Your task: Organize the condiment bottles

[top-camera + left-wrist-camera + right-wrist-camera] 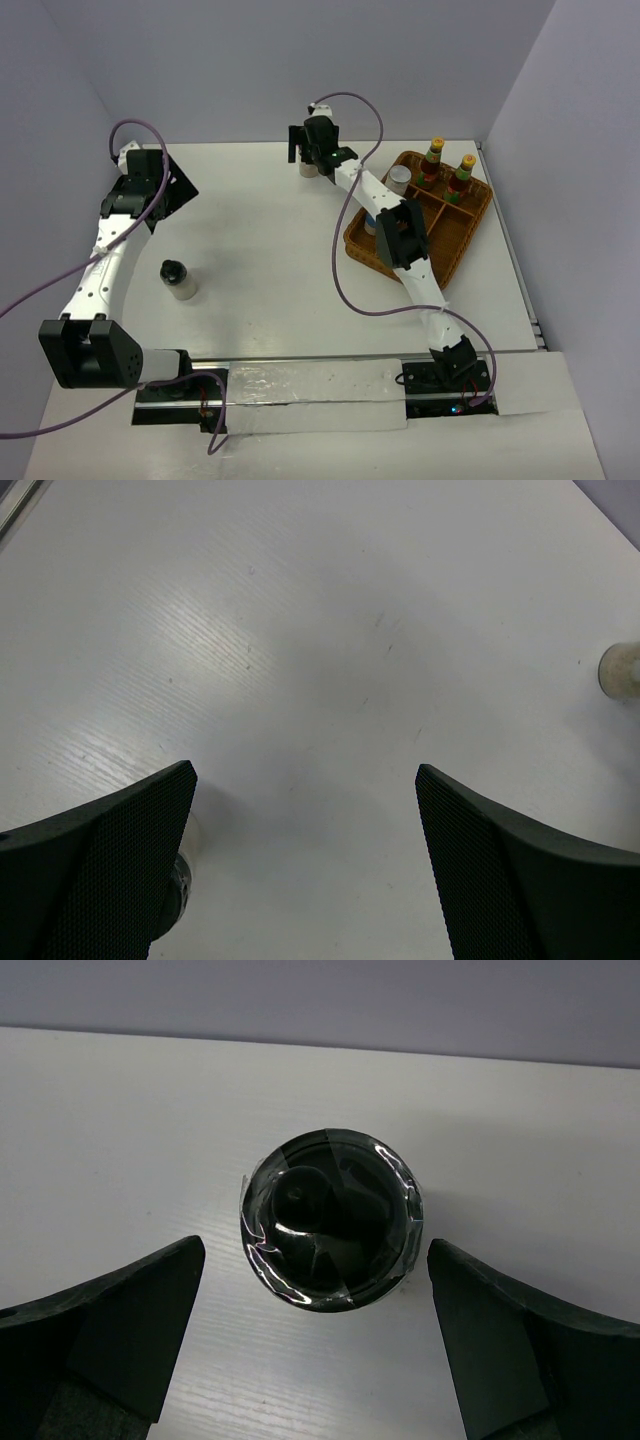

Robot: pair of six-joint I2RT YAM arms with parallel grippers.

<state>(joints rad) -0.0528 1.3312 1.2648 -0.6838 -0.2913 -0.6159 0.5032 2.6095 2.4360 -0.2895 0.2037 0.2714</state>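
Top external: high behind near edge, facing far edge. Wrist cams close, downward; right's black-capped bottle shows overhead too.

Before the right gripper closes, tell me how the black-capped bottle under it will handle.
The black-capped bottle stands upright and looks squat, so it probably won't tip easily. Its cap seems wrapped in glossy film, likely slippery. It is round, so an off-centre squeeze from the right gripper may push it aside.

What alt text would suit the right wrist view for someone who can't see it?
A black-capped bottle, seen from above, stands on a white table, centred between the dark fingers of the open right gripper. A pale purple wall runs along the top.
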